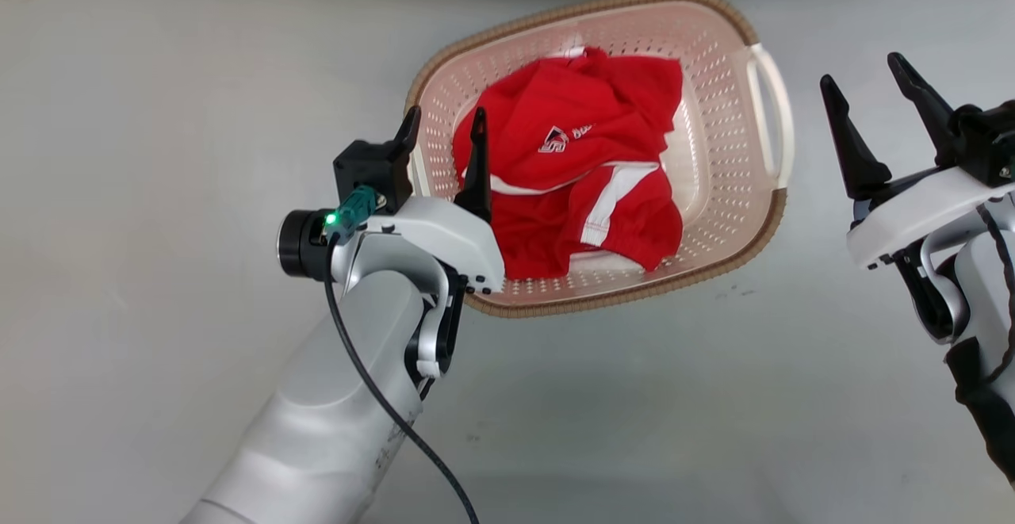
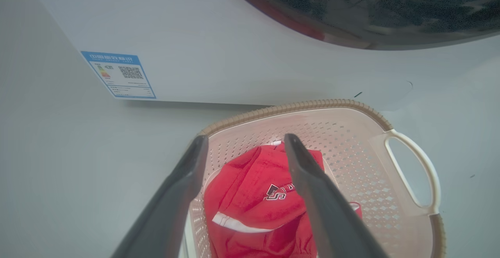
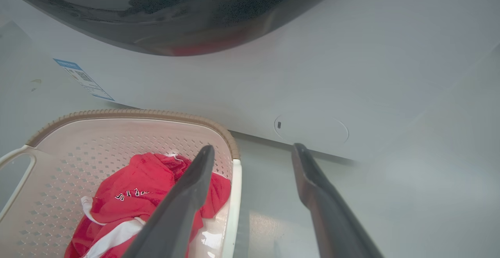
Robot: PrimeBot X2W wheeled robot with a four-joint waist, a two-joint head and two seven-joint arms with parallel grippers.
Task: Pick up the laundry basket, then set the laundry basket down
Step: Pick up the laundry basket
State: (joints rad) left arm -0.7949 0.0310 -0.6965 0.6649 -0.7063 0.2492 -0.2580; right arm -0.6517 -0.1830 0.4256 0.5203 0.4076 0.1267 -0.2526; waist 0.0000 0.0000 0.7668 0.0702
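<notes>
The laundry basket point(image 1: 718, 159), pale pink with a brown woven rim and white handles, stands on the grey floor with a red and white garment point(image 1: 579, 159) inside. My left gripper point(image 1: 444, 121) is open over the basket's left end, one finger outside the rim and one above the garment; that end's handle is hidden under it. In the left wrist view the left gripper point(image 2: 245, 137) frames the basket point(image 2: 351, 152) and garment point(image 2: 254, 195). My right gripper point(image 1: 863, 70) is open, right of the far handle point(image 1: 773, 112) and apart from it. The right gripper point(image 3: 254, 148) hovers over the grey floor.
A white washing machine point(image 2: 234, 55) with a dark round door point(image 2: 371, 8) stands just behind the basket, also in the right wrist view point(image 3: 351, 74). A blue label point(image 2: 119, 74) sits on its front. Grey floor point(image 1: 634, 413) lies in front and to both sides.
</notes>
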